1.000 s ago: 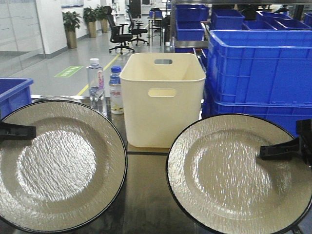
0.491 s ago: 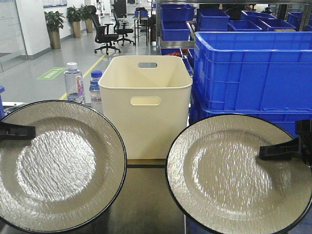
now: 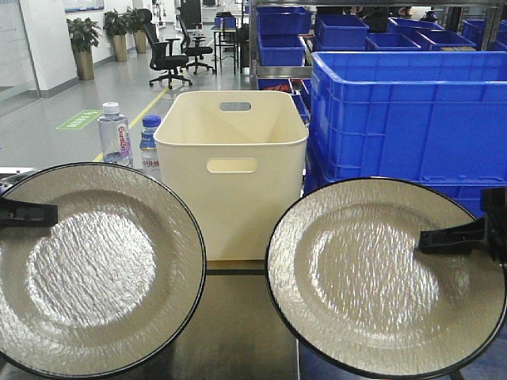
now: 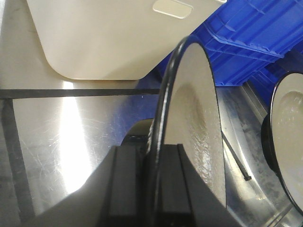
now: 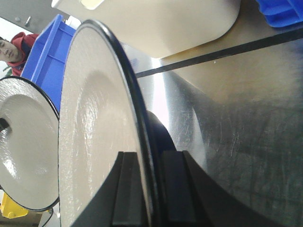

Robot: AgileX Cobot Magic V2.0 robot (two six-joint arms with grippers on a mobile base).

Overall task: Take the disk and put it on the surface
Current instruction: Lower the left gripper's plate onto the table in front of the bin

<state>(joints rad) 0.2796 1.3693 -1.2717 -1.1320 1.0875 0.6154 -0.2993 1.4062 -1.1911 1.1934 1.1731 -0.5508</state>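
Each gripper holds one disk, a beige textured plate with a black rim, up on edge above the steel tabletop [image 3: 234,321]. In the front view the left disk [image 3: 95,269] is pinched at its left rim by my left gripper [image 3: 49,212]. The right disk [image 3: 372,277] is pinched at its right rim by my right gripper [image 3: 426,237]. The left wrist view has the left gripper [image 4: 152,168] shut on the rim of its disk [image 4: 199,113]. In the right wrist view the right gripper [image 5: 150,176] is shut on its disk [image 5: 92,137]. Both disks hang over the tabletop [image 4: 71,137] [image 5: 227,137].
A cream plastic bin [image 3: 231,170] stands on the table behind the disks, past a black tape line [image 4: 71,93]. Blue crates [image 3: 404,119] are stacked at the back right. Two water bottles [image 3: 115,134] stand at the back left. A person in red [image 5: 14,47] shows beyond the table.
The bin, bottles and crates have slid left and grown in the front view. The right disk has risen slightly. Both grippers keep their grip on the disks.
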